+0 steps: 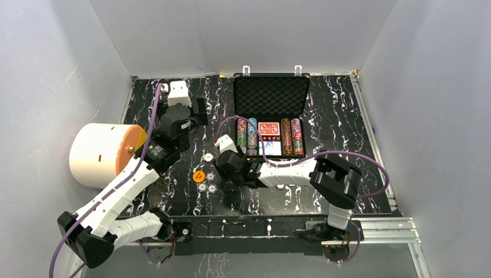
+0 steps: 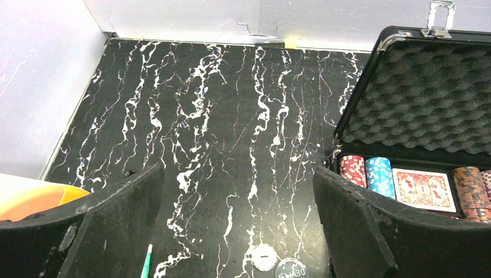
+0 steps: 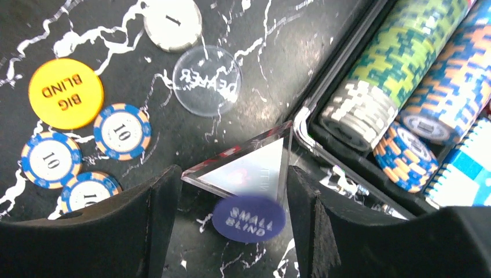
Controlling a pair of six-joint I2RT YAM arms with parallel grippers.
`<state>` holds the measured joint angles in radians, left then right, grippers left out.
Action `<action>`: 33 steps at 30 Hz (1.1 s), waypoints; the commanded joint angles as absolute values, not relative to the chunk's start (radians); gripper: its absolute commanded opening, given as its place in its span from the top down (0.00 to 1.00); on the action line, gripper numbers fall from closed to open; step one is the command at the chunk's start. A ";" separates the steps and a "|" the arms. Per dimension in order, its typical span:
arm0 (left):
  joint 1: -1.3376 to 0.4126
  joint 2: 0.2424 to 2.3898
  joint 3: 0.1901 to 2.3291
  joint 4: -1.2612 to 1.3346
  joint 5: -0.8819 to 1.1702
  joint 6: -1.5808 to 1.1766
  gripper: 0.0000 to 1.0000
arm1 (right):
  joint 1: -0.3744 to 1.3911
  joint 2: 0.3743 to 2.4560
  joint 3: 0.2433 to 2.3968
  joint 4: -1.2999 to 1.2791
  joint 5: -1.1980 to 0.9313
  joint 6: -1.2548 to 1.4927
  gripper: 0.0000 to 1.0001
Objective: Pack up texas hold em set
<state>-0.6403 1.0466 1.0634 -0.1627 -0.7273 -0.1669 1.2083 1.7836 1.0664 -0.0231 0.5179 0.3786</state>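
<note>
The black briefcase [image 1: 270, 95] lies open at the back, holding rows of poker chips [image 1: 247, 136] and a red card deck [image 2: 424, 188]. My right gripper [image 3: 231, 191] is open around a tilted clear plastic box [image 3: 249, 168] just left of the briefcase's silver rim [image 3: 301, 124]. A purple "small blind" button [image 3: 249, 219] shows blurred beneath the box. A yellow "big blind" button [image 3: 65, 92], a clear dealer button [image 3: 206, 81], a white button [image 3: 172, 23] and three blue "10" chips [image 3: 121, 130] lie loose on the table. My left gripper [image 2: 237, 191] hangs open and empty above the table.
A big white drum with an orange face [image 1: 104, 153] lies at the left wall. A thin green-and-white stick [image 2: 147, 260] sits by my left finger. Purple cables loop over both arms. White walls close in the black marbled table [image 2: 220, 116].
</note>
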 commanded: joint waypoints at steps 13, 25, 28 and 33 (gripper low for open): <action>-0.600 1.049 1.089 -0.149 -0.711 -0.190 0.02 | 1.043 1.685 1.125 0.100 0.575 0.338 0.28; -0.590 1.044 1.052 -0.152 -0.684 -0.206 0.02 | 0.794 1.658 1.184 -0.195 0.535 0.454 0.32; -0.588 1.050 1.044 -0.153 -0.668 -0.216 0.02 | 0.744 1.700 1.210 -0.237 0.496 0.447 0.32; -0.585 1.060 1.042 -0.160 -0.662 -0.221 0.02 | 0.708 1.787 1.259 -0.262 0.455 0.409 0.32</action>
